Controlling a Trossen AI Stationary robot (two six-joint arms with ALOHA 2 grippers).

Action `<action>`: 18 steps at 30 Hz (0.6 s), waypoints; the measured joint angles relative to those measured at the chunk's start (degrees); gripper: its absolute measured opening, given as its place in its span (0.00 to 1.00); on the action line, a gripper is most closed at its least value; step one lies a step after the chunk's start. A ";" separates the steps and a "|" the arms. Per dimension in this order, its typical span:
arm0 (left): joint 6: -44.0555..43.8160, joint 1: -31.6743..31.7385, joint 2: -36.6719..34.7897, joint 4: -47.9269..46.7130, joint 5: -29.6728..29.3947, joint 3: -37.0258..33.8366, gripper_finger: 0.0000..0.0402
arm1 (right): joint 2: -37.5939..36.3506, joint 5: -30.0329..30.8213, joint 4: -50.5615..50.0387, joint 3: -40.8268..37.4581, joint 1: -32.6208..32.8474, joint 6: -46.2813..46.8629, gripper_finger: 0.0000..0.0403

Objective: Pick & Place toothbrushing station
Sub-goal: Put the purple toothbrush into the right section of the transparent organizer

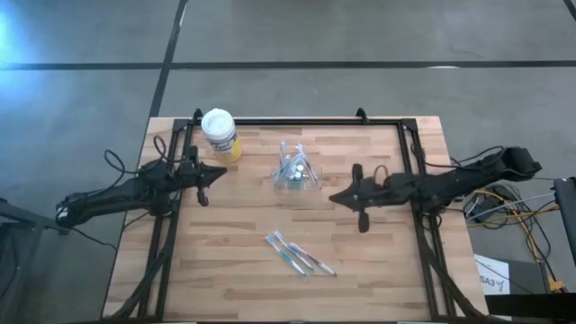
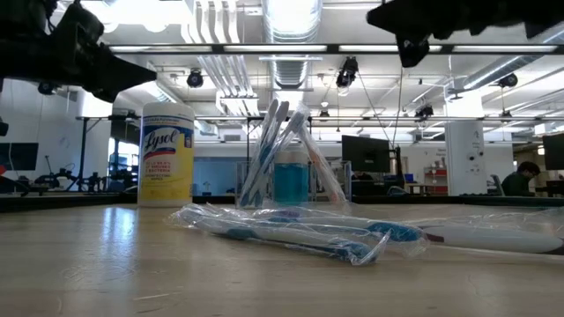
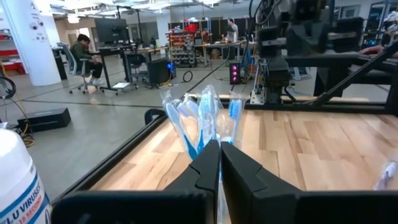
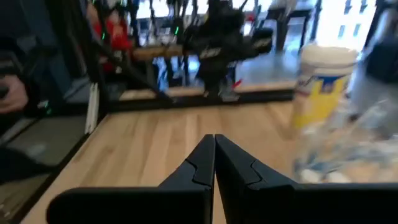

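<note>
Nearby: white-lidded yellow wipes canister [image 1: 220, 134] at 9 o'clock of clear plastic toothbrush holder [image 1: 297, 171] w/ blue brushes; wrapped toothbrushes [image 1: 299, 256] at 6; left gripper [image 1: 203, 186], right gripper [image 1: 362, 212] closed, empty.

We are in a large open lab or workshop: exposed ceiling ducts [image 2: 291, 35], monitors [image 2: 366, 151] on desks, a seated person [image 3: 84, 53] at a workstation, equipment racks, concrete floor [image 1: 360, 31].

Overhead, table-level, 2 wrist cams (shared table [image 1: 378, 270])
</note>
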 joint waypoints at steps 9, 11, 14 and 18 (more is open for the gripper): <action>-0.46 0.00 0.01 0.33 -0.01 -0.26 0.05 | 13.22 4.26 -28.14 19.53 6.02 12.94 0.02; -0.42 0.00 0.00 0.49 -0.06 -0.26 0.06 | 16.29 4.86 -34.29 23.65 7.00 16.60 0.02; -0.42 0.00 0.00 0.99 -0.04 -0.26 0.06 | 20.88 4.93 -43.68 29.21 8.01 24.35 0.02; -0.47 0.00 0.00 1.27 -0.04 -0.27 0.06 | 27.83 4.01 -55.30 35.89 9.80 32.94 0.02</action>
